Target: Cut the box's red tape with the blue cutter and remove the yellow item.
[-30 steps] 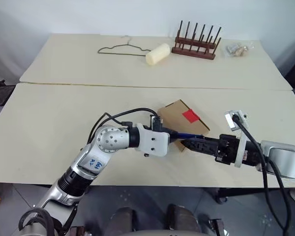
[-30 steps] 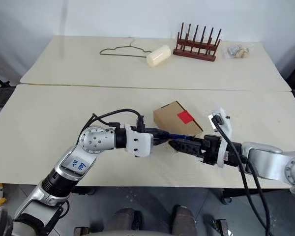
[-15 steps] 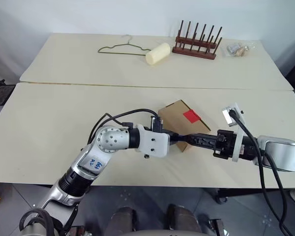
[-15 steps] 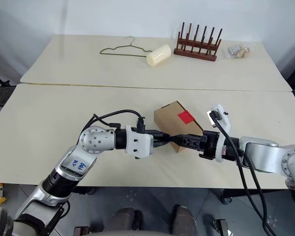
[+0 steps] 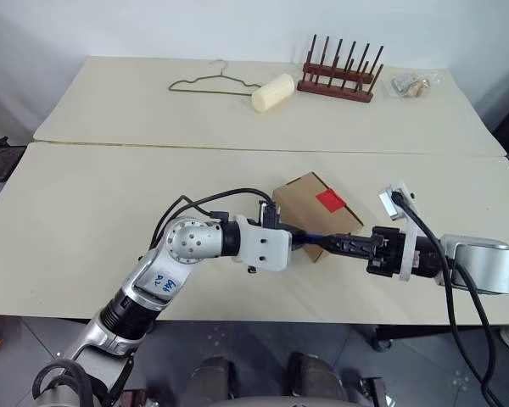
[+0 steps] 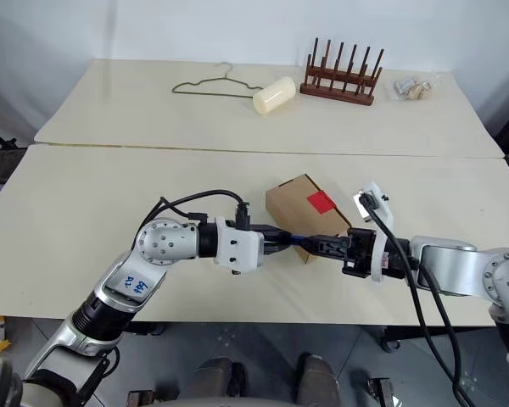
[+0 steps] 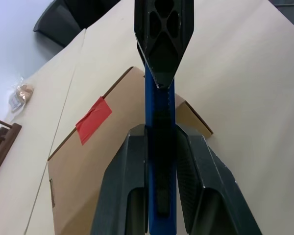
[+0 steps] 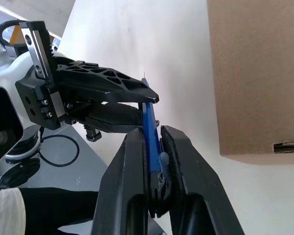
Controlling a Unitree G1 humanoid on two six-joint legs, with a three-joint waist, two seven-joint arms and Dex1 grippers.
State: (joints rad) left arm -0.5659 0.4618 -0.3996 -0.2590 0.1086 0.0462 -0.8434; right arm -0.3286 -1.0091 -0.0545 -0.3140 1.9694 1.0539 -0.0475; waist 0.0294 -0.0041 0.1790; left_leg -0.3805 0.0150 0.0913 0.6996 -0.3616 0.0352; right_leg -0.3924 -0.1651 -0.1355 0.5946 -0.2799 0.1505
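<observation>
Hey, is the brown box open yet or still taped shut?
Shut. The box has its flaps closed, and the red tape lies whole across the top seam.

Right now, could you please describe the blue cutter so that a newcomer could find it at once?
Start at the near table and find the brown box with red tape. Just in front of it, both grippers clamp a slim bar, the blue cutter: the one blue thing there.

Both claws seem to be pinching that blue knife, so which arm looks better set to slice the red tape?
Probably the right. Its gripper clamps the blue cutter nearest the box, just below the red tape; the left gripper holds the far end.
</observation>
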